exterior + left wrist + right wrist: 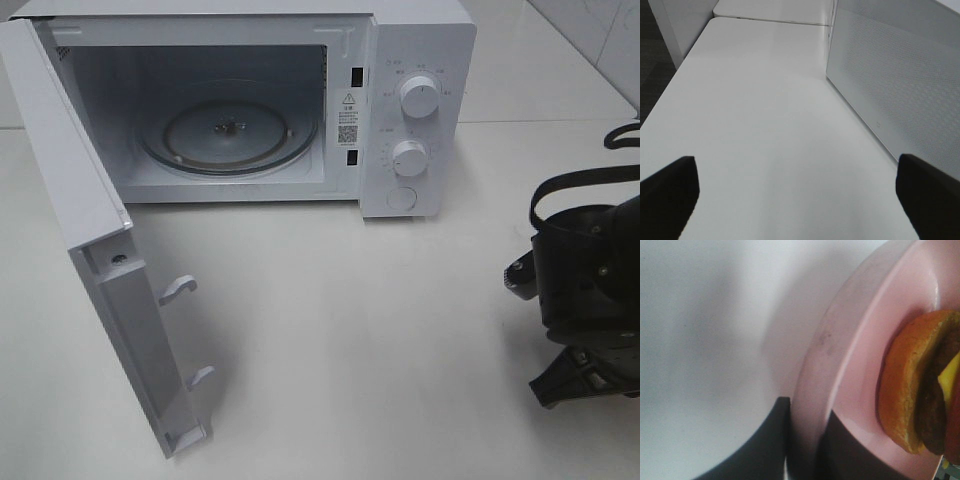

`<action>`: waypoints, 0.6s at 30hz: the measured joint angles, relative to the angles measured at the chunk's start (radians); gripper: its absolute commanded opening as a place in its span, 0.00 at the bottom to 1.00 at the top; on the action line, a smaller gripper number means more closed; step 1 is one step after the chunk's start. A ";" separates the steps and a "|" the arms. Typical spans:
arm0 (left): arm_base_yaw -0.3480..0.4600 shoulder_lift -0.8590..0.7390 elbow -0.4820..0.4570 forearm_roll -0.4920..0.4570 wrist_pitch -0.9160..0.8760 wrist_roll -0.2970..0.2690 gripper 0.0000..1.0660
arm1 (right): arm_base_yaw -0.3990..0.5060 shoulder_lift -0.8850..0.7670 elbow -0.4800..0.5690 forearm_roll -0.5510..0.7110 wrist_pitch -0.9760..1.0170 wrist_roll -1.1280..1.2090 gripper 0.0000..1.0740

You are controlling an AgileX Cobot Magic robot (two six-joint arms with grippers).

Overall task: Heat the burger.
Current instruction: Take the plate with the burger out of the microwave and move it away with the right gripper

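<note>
In the right wrist view, the burger (912, 390) with its golden-brown bun, dark patty and yellow cheese lies on a pink plate (850, 340). My right gripper (805, 422) is shut on the plate's rim, one dark finger on each side of it. In the exterior high view, only the right arm (585, 290) shows, at the right edge, and the burger is hidden there. My left gripper (797, 195) is open over bare table, beside the outer face of the microwave door (900, 75).
A white microwave (415, 60) stands at the back of the table with its door (90, 250) swung wide open to the left. Its glass turntable (228, 135) is bare. White table (350, 330) stretches in front of it.
</note>
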 measured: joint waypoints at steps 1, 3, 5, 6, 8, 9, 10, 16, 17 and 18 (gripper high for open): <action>0.000 0.000 0.000 0.000 0.000 0.000 0.94 | 0.000 0.024 0.000 -0.014 -0.020 0.022 0.04; 0.000 0.000 0.000 0.000 0.000 0.000 0.94 | 0.000 0.036 0.000 -0.024 -0.027 0.035 0.04; 0.000 0.000 0.000 0.000 0.000 0.000 0.94 | 0.000 0.058 0.000 -0.036 -0.045 0.046 0.05; 0.000 0.000 0.000 0.000 0.000 0.000 0.94 | 0.000 0.071 0.000 -0.043 -0.063 0.053 0.07; 0.000 0.000 0.000 0.000 0.000 0.000 0.94 | 0.000 0.077 0.000 -0.047 -0.085 0.063 0.11; 0.000 0.000 0.000 0.000 0.000 0.000 0.94 | 0.000 0.078 -0.001 -0.048 -0.092 0.067 0.13; 0.000 0.000 0.000 0.000 0.000 0.000 0.94 | 0.000 0.078 -0.001 -0.048 -0.092 0.067 0.13; 0.000 0.000 0.000 0.000 0.000 0.000 0.94 | 0.000 0.078 -0.001 -0.066 -0.079 0.069 0.36; 0.000 0.000 0.000 0.000 0.000 0.000 0.94 | 0.000 0.078 -0.001 -0.066 -0.079 0.069 0.36; 0.000 0.000 0.000 0.000 0.000 0.000 0.94 | 0.000 0.076 -0.003 -0.062 -0.077 0.069 0.39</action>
